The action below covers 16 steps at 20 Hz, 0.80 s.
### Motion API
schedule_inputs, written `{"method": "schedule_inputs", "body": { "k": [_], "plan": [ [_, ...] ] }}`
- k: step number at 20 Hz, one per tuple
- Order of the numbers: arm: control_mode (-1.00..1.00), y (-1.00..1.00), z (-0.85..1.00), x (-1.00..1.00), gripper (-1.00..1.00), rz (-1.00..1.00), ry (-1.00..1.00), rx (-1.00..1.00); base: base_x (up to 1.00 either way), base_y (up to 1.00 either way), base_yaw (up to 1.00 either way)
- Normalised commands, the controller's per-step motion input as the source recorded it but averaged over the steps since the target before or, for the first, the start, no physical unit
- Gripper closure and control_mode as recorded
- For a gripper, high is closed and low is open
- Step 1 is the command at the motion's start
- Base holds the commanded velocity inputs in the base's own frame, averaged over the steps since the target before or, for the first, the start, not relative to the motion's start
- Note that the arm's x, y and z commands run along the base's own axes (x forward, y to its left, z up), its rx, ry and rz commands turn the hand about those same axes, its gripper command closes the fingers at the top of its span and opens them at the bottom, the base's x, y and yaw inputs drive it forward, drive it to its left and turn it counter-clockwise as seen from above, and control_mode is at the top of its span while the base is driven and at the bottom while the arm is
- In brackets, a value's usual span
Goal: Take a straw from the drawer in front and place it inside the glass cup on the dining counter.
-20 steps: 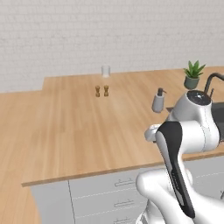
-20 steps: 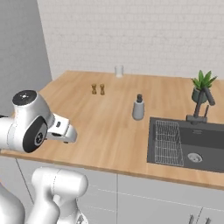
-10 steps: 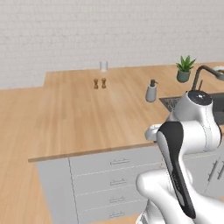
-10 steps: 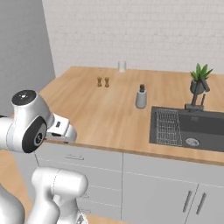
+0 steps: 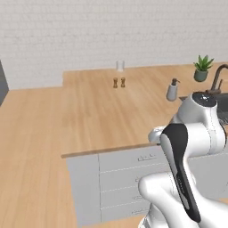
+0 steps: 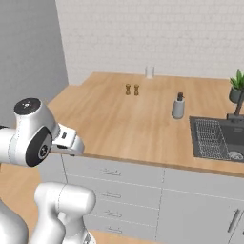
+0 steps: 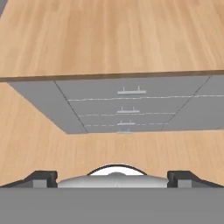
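The dining counter [image 5: 89, 116] has a light plank top and a grey base. The glass cup [image 5: 119, 66] [image 6: 149, 72] stands upright at its far edge. Below the near edge is a stack of shut drawers; the top drawer [image 7: 131, 92] [image 6: 112, 171] [image 5: 133, 158] has a slim silver handle. The straw is hidden. My gripper [image 7: 112, 178] is open with nothing between its fingertips [image 7: 41, 177]. It hangs in front of the cabinet, apart from it, and looks at the drawer fronts.
Two tiny brown shakers [image 5: 119, 83] [image 6: 132, 89] stand in front of the cup. A grey soap bottle [image 6: 178, 106] and an inset sink [image 6: 219, 140] lie to the right, with a potted plant [image 5: 202, 69] behind. Wooden floor [image 7: 43, 144] spreads below the cabinet.
The whole picture has shifted: the base has backed away from the counter, so the grey drawer fronts now show in full. The arm holds the same pose and the gripper stays open.
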Motion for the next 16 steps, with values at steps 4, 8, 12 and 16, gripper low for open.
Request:
{"method": "schedule_inputs", "body": {
  "k": [4, 8, 12, 16],
  "plan": [
    [1.0, 0.0, 0.0, 0.0, -1.0, 0.0, 0.0, 0.0, 0.0, 0.86, 0.0],
    [1.0, 0.0, 0.0, 0.0, -1.0, 0.0, 0.0, 0.0, 0.0, 0.81, 0.0],
    [1.0, 0.0, 0.0, 0.0, -1.0, 0.0, 0.0, 0.0, 0.0, 0.71, 0.0],
    [1.0, 0.0, 0.0, 0.0, -1.0, 0.0, 0.0, 0.0, 0.0, 0.49, 0.01]
  ]
}}
